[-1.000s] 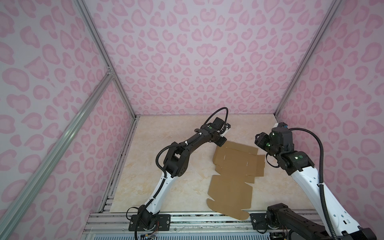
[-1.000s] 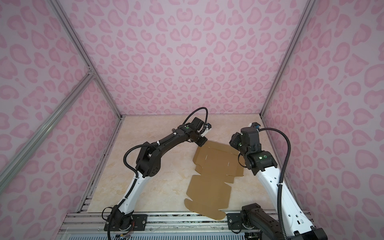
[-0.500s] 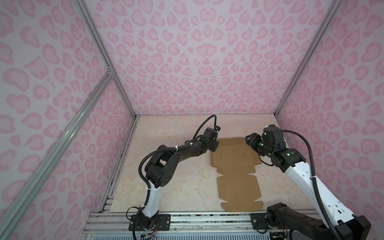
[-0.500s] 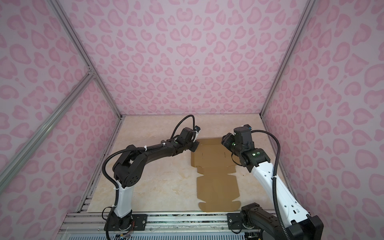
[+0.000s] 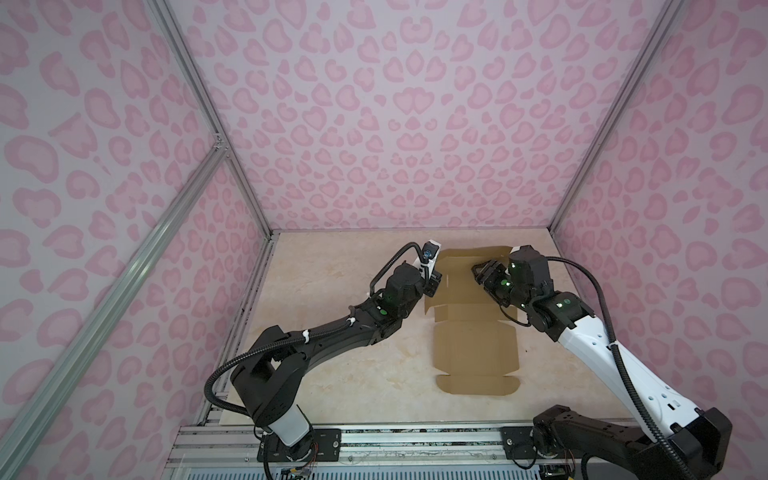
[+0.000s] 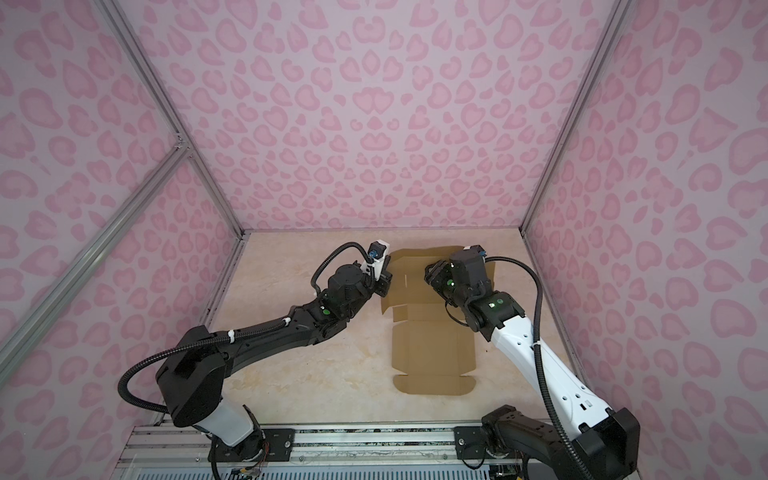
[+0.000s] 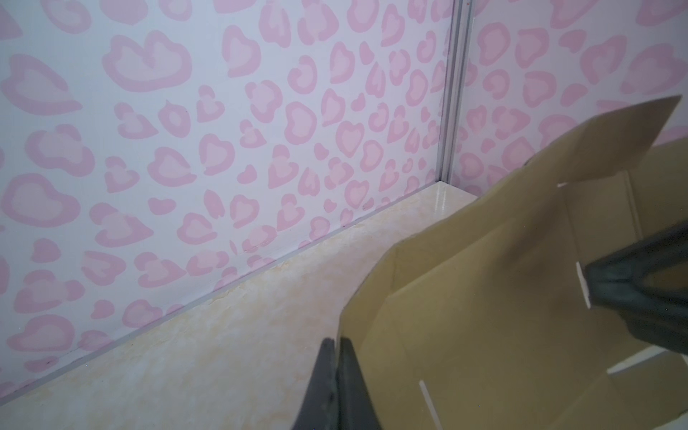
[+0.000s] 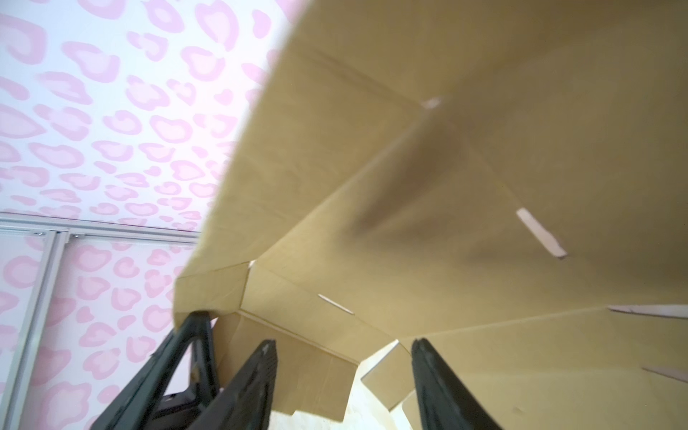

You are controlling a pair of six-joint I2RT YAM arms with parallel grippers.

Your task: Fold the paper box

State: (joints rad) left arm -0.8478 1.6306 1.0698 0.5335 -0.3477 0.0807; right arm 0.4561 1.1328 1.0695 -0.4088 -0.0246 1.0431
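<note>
The near end of the paper box (image 5: 476, 374) lies flat on the table (image 5: 352, 372), close to the front rail (image 5: 415, 432), and the brown sheet runs straight away from me. Farther out, the flap on its left side stands up off the table. My left gripper (image 5: 432, 286) is clenched on that flap's edge, and the left wrist view shows my two fingers (image 7: 350, 372) pressed together with the cardboard pinched between them. Across the sheet, my right gripper (image 5: 482, 275) hangs over the far right part, released, its fingers (image 8: 245, 387) spread with a folded flap between them. I cannot tell whether they touch it. Beyond both, the far flap stops short of the back wall (image 5: 395, 124).
</note>
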